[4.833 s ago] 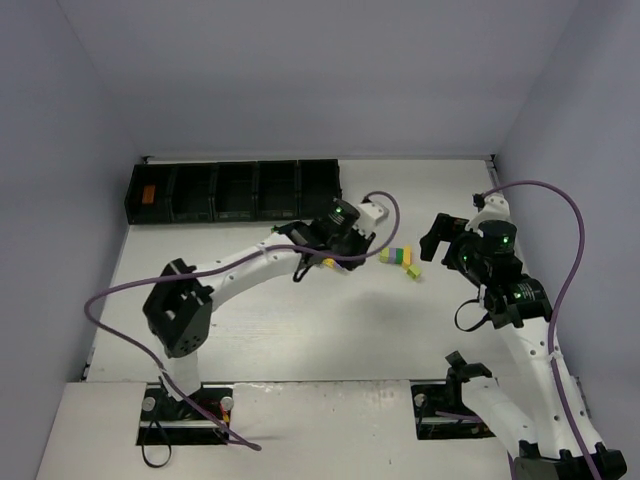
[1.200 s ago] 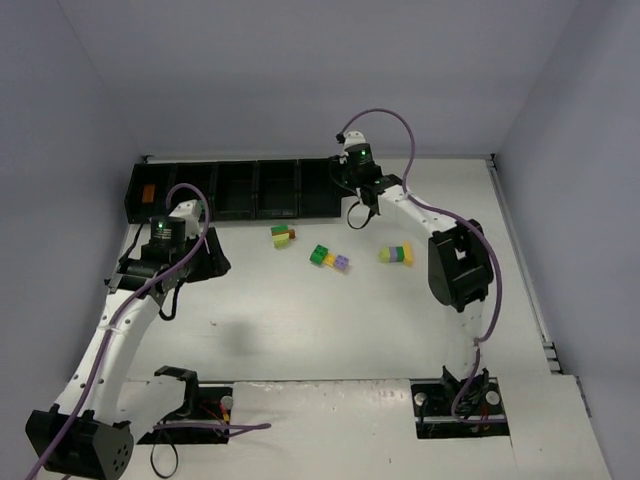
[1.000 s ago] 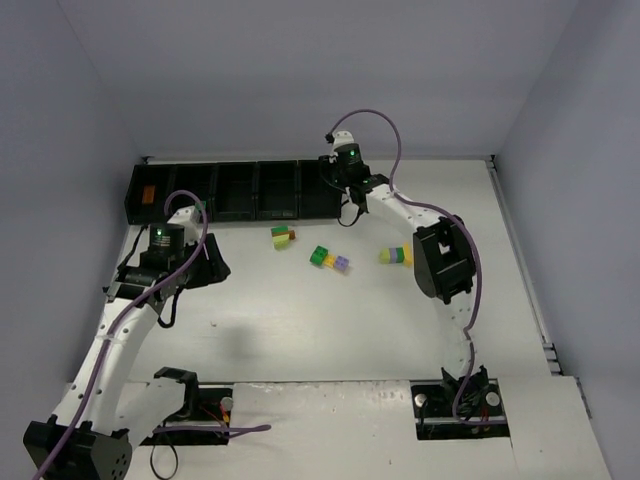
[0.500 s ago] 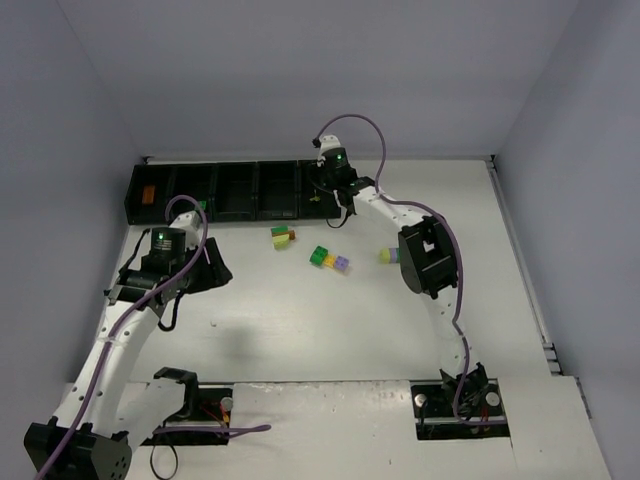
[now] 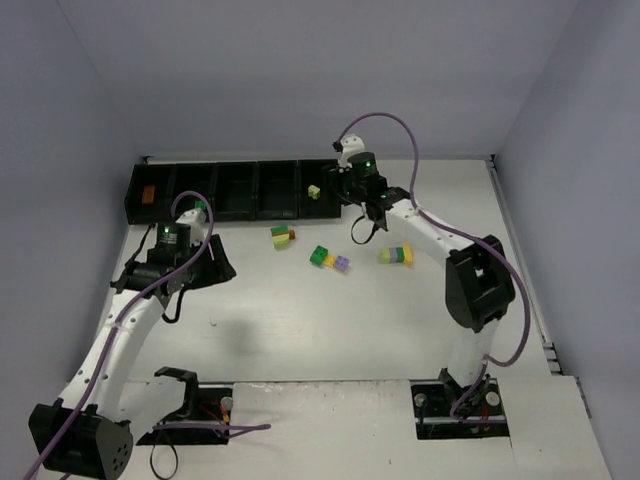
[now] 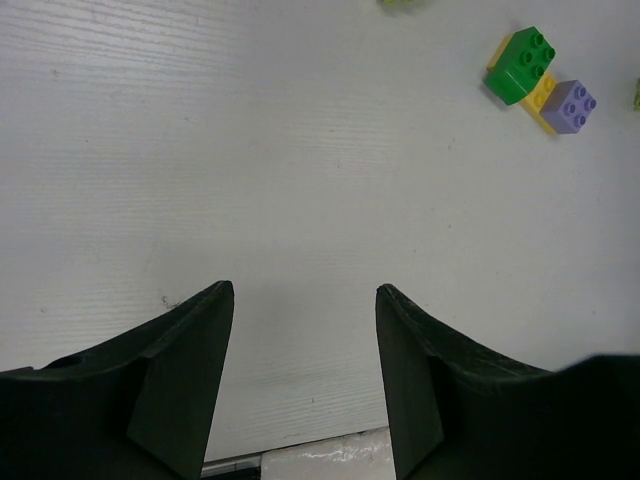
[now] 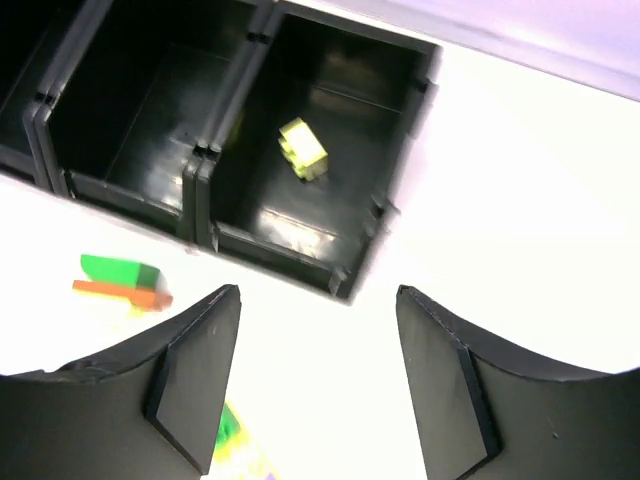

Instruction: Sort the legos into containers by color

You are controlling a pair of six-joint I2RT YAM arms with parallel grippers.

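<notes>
Along the far edge a lime brick (image 7: 303, 149) sits in the rightmost bin (image 7: 340, 205) and an orange brick (image 5: 148, 194) in the leftmost bin (image 5: 133, 196), right pincer (image 7: 317, 292) and left pincer (image 6: 305, 290) both wide and empty, three brick clusters (image 5: 328, 258) mid-table yet to sort.

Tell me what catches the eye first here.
A row of black bins stands along the far left of the white table. A lime brick is in the rightmost bin, just beyond the open right gripper. Three small clumps of coloured bricks sit loose in front of the bins, and an orange brick is in the leftmost one.
</notes>
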